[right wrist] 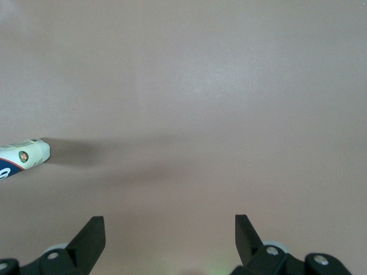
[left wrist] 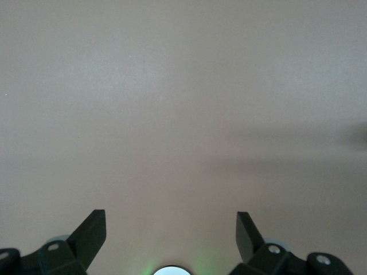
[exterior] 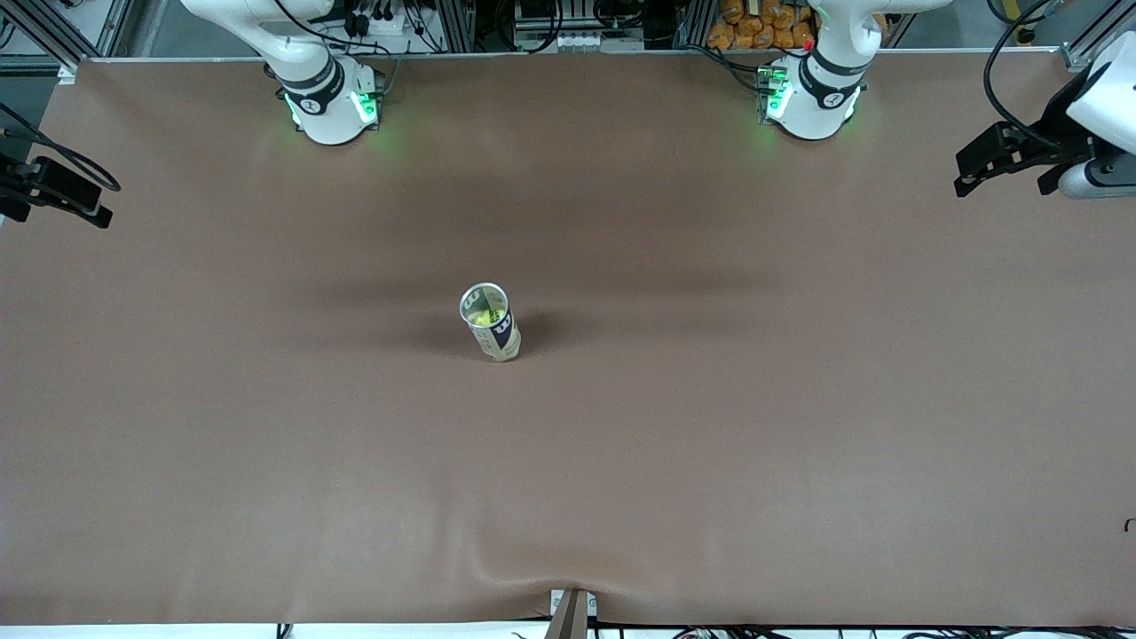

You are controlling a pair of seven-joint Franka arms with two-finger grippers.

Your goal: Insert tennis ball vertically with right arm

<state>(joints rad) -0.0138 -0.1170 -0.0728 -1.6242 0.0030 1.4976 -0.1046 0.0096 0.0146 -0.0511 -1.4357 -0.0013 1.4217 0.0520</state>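
white arms (exterior: 311,84), black joint bands

Brown covered table (exterior: 799,426), soft shadows across it, aluminium framing (exterior: 53,31) and cables (exterior: 568,22) along its edge

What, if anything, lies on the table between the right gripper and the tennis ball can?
Nothing: in the front view only bare brown table separates the open right gripper from the upright can; the right wrist view agrees.

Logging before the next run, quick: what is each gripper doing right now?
Left gripper: open, empty, over bare table.
Right gripper: open, empty, away from the tennis ball can.
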